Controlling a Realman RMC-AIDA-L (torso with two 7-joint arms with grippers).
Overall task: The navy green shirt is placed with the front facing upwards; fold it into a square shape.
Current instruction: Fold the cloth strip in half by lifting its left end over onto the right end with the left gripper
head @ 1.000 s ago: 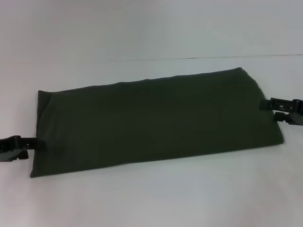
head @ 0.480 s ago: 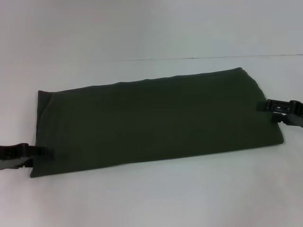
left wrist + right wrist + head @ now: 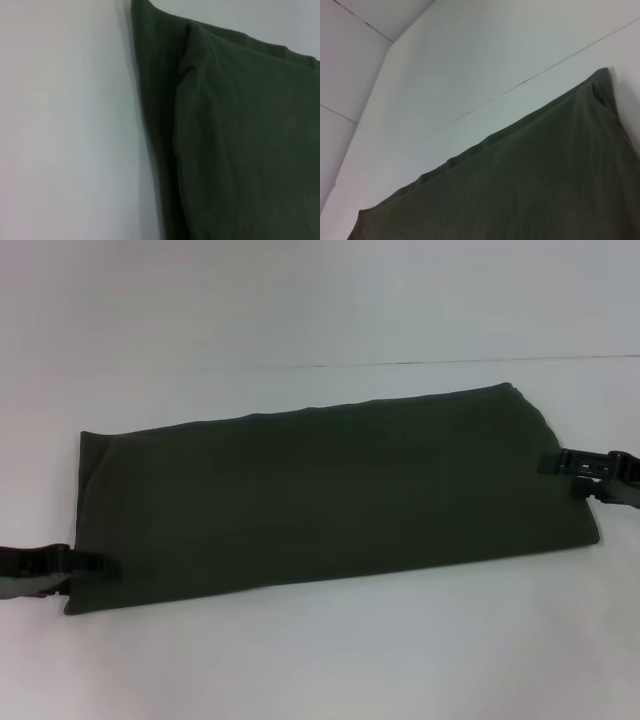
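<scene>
The navy green shirt (image 3: pixel 330 495) lies flat on the white table as a long folded band running left to right, its print hidden. My left gripper (image 3: pixel 95 565) reaches in over the band's left short edge near its front corner. My right gripper (image 3: pixel 566 473) is at the right short edge, open, with its upper finger (image 3: pixel 560 462) lying over the cloth. The left wrist view shows the shirt (image 3: pixel 240 140) as stacked layers with a folded edge. The right wrist view shows the shirt (image 3: pixel 545 180) with its far long edge and one corner.
The white table (image 3: pixel 320 660) spreads all around the shirt. A thin dark seam (image 3: pixel 450 363) runs across its far side. Nothing else lies on it.
My left gripper has slid right and slightly down, onto the shirt's left edge. My right gripper has crept left onto the right edge. The shirt has not moved.
</scene>
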